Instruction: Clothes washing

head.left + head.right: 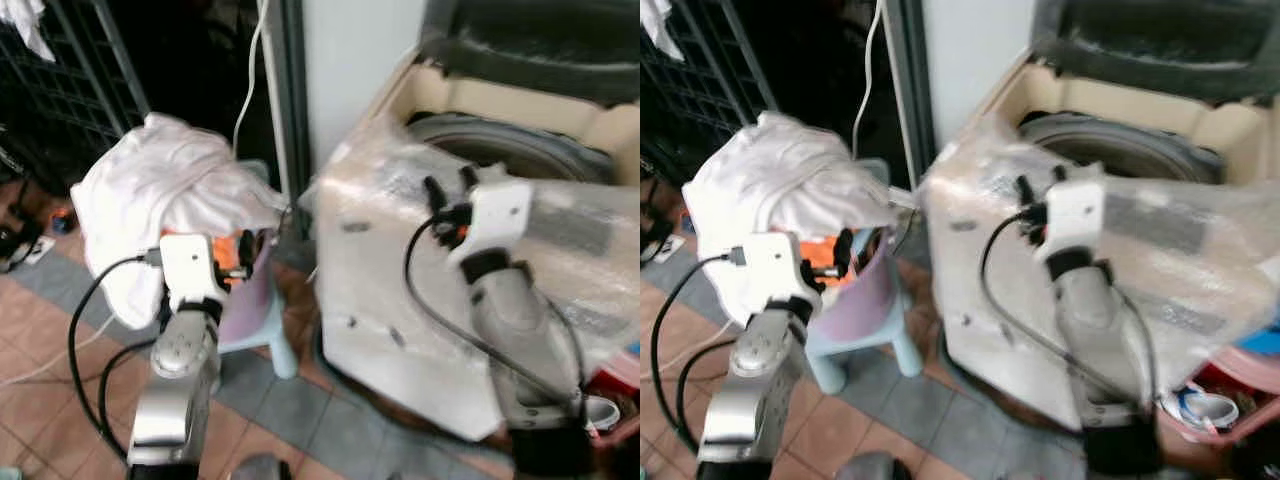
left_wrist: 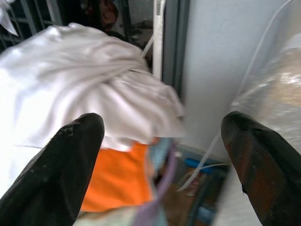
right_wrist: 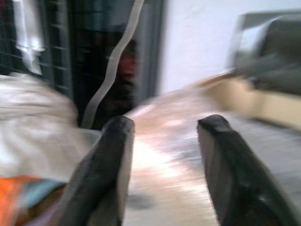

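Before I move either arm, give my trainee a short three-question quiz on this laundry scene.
1. True or false: the left pincer is shut on the crumpled white cloth.
2. What lies just under that cloth on the pale blue plastic stool? A) orange fabric B) black shoes C) green towel
3. What covers the front of the top-loading cream washing machine?

Key
1. False: its fingers stand apart, short of the cloth.
2. A, orange fabric.
3. Clear plastic wrap. The right pincer, open, is raised before it.
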Available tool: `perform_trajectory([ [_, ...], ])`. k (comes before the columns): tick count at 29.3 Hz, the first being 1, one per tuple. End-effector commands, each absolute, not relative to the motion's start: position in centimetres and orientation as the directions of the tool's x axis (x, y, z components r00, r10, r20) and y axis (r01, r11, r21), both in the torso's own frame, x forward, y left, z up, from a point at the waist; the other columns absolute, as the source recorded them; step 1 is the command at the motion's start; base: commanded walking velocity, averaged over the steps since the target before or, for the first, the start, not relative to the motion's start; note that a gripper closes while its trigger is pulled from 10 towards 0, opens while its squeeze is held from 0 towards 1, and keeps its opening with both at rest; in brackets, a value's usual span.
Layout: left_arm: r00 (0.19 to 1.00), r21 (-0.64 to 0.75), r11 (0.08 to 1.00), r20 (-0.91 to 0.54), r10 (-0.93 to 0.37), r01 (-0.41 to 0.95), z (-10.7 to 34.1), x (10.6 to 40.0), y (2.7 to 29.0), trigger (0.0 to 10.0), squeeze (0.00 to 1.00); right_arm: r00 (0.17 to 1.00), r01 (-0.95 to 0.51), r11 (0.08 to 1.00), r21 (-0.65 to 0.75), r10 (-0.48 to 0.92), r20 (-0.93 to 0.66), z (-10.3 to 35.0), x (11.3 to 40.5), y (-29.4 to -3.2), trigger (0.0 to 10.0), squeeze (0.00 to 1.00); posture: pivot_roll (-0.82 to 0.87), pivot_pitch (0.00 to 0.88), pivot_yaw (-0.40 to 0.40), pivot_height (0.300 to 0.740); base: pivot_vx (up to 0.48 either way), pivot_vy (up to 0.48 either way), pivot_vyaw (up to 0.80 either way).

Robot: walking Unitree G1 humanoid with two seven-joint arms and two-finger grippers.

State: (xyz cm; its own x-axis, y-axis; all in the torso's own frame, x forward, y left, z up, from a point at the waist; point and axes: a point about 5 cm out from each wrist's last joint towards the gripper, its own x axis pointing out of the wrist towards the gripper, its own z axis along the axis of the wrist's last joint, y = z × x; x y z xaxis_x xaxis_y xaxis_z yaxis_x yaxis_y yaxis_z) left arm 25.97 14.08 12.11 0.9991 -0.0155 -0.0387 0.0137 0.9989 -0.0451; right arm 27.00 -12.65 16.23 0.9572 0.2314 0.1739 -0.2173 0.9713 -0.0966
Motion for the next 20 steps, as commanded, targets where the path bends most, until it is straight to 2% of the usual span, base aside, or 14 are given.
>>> perform_trajectory([
  [1,0.999,-0.042,0.999,-0.021,-0.035,0.034,12.3,25.7,13.7,10.0,0.0,0.972,-0.163,0.983,-0.079,0.174,0.156,15.9,26.3,-13.6,10.0,1.0,-0.04,0.0,0.086,0.74,0.0,0.48,0.0],
  [4,0.999,-0.045,0.998,-0.039,-0.034,0.032,11.6,25.4,13.8,10.0,0.0,0.99,-0.098,0.995,-0.018,0.1,0.1,14.9,26.0,-14.5,10.0,1.0,-0.04,0.0,0.089,0.74,0.0,0.48,0.0],
  [5,0.999,-0.045,0.998,-0.041,-0.034,0.032,11.6,25.3,13.8,10.0,0.0,0.995,-0.075,0.997,-0.006,0.075,0.071,14.5,26.0,-14.9,10.0,0.38,-0.04,0.0,0.089,0.74,0.0,0.48,0.0],
  [6,0.999,-0.046,0.998,-0.042,-0.034,0.032,11.5,25.3,13.8,10.0,0.0,0.998,-0.053,0.999,0.004,0.053,0.044,14.2,26.0,-15.2,10.0,0.0,-0.04,0.0,0.087,0.74,0.0,0.48,0.0],
  [9,0.999,-0.047,0.998,-0.046,-0.03,0.028,11.4,25.4,13.9,10.0,0.0,1.0,-0.028,1.0,0.013,0.028,-0.004,13.5,25.6,-15.6,10.0,0.0,-0.04,0.0,0.083,0.74,0.0,0.48,0.0],
  [12,0.999,-0.04,0.999,-0.049,-0.008,0.006,11.3,26.2,14.2,10.0,0.0,1.0,0.001,0.999,-0.048,-0.001,-0.006,13.5,25.6,-15.8,10.0,0.0,-0.03,0.0,0.077,0.74,0.0,0.48,0.0],
  [16,0.998,-0.042,0.998,-0.035,0.043,-0.045,11.6,26.8,15.0,10.0,0.0,1.0,0.014,1.0,0.012,-0.014,-0.022,13.3,26.8,-16.0,10.0,0.0,-0.02,0.0,0.08,0.74,0.0,0.456,0.0],
  [20,0.999,-0.038,0.999,-0.003,0.04,-0.04,12.2,26.9,15.1,10.0,0.0,0.999,-0.037,0.999,0.027,0.037,0.02,14.8,27.8,-15.7,10.0,0.0,0.01,0.0,0.057,0.74,0.0,0.0,0.0],
])
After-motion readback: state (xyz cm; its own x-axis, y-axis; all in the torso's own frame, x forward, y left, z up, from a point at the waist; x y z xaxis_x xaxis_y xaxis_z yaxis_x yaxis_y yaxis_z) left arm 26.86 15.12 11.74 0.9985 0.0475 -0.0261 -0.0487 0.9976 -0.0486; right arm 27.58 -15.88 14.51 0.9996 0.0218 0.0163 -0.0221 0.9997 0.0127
